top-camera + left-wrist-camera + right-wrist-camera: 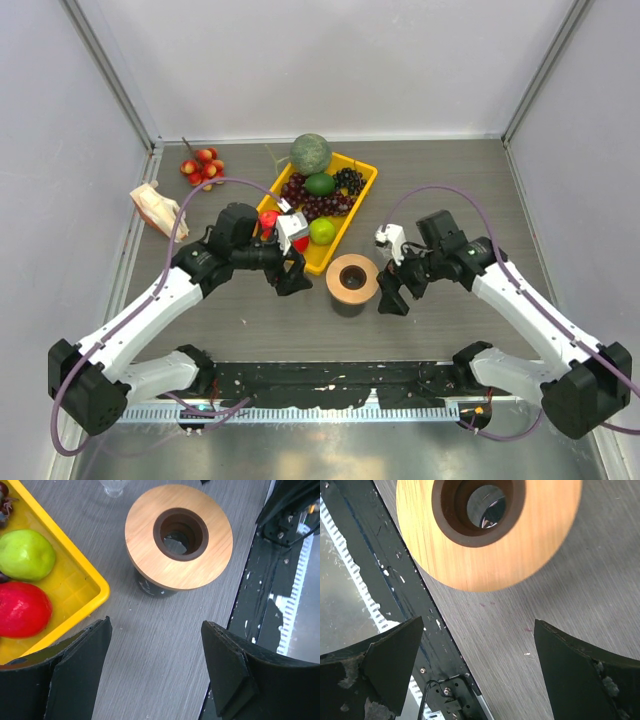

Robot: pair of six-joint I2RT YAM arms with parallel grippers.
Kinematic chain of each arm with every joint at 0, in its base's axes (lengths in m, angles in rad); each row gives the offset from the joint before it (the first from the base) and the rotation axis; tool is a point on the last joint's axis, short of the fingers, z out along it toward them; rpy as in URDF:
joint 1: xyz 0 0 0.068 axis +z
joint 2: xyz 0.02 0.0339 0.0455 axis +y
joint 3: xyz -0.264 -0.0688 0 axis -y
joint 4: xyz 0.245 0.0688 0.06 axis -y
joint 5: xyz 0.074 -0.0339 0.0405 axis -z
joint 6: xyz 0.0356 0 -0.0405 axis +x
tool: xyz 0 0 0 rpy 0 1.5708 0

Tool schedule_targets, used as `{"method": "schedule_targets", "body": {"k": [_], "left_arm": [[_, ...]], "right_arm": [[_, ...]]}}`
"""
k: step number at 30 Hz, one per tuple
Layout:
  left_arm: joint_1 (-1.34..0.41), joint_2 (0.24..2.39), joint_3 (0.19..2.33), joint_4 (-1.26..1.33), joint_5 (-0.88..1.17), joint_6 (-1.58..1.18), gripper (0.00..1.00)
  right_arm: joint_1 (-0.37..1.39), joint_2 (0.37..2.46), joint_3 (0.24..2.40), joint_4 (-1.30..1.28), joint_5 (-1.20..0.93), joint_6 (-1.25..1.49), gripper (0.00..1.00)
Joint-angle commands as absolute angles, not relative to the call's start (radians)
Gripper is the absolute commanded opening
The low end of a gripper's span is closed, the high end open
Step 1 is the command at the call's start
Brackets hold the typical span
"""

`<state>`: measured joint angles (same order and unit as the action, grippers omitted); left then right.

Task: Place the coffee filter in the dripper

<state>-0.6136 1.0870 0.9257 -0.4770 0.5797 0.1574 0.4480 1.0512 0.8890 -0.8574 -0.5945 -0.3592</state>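
Overhead, the left gripper (290, 280) and the right gripper (392, 297) hang low over the grey table (450, 180), one on each side of a wooden ring (352, 278) that lies between the two sets of fingers. Both pairs are spread wide with nothing held. A yellow tray (366, 180) of fruit sits just beyond the left fingers, and a beige bundle of papers (157, 208) lies well apart, out past the left arm. From the left wrist, the left gripper (155, 630) stands parted and empty over bare tabletop. The wooden ring (150, 555) lies ahead of the fingertips atop a dark cup (150, 587), and the yellow tray (95, 582) runs alongside the left finger (80, 665), holding a green fruit (25, 555) and a red fruit (22, 609). Farther ahead, between tray and ring, a clear piece cut off by the top edge appears to be the dripper (114, 486). From the right wrist, the right gripper (477, 630) is equally wide and empty, with the wooden ring (485, 565) just ahead of its fingertips. The coffee filter cannot be made out in either wrist view.
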Motion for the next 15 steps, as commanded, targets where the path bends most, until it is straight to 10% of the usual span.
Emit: {"method": "schedule_targets", "body": {"k": [1,15], "left_arm": [[-0.591,1.077,0.923,-0.397,0.635,0.092,0.81],[-0.571,1.072,0.900,-0.377,0.655,0.075,0.82]], "right_arm": [[0.500,1.100,0.919,-0.844,-0.535,-0.336,0.99],[0.540,1.189,0.957,-0.779,-0.525,-0.310,1.00]]}}
